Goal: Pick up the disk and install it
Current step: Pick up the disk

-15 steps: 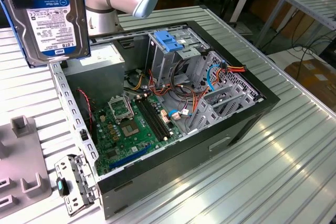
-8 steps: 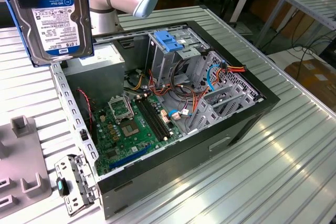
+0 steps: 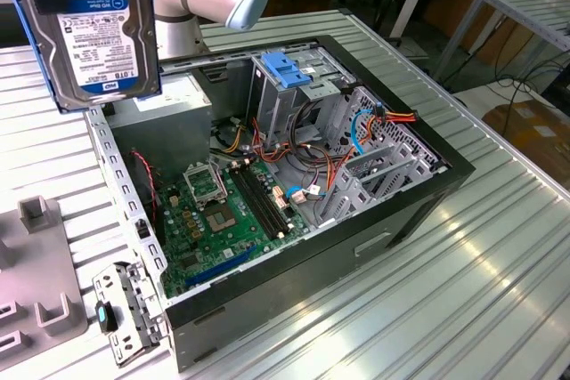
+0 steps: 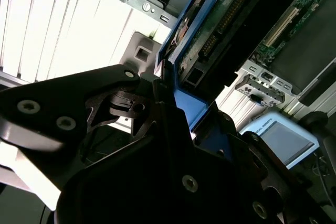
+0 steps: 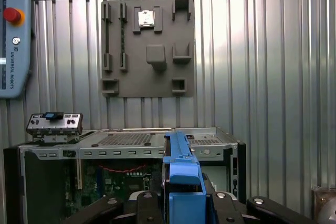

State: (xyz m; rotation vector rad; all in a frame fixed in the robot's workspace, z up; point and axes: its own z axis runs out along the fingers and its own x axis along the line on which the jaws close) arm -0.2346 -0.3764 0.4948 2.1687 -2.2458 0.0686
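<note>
- Open black metal computer case (image 3: 294,295) lies on the ribbed aluminium surface (image 3: 481,291).
- Black-silver rectangular hard drive (image 3: 89,28), white-labelled and blue-railed, hangs raised at ten o'clock from the case.
- Grey moulded fixture plate (image 3: 53,264) sits at eight o'clock.

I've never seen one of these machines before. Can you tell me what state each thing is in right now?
the disk, held up in the air, label facing the exterior view.
gripper, shut on the disk.
computer case, lying on its side, open, insides exposed.
blue latch, sitting on top of the grey cage inside the case.
</note>
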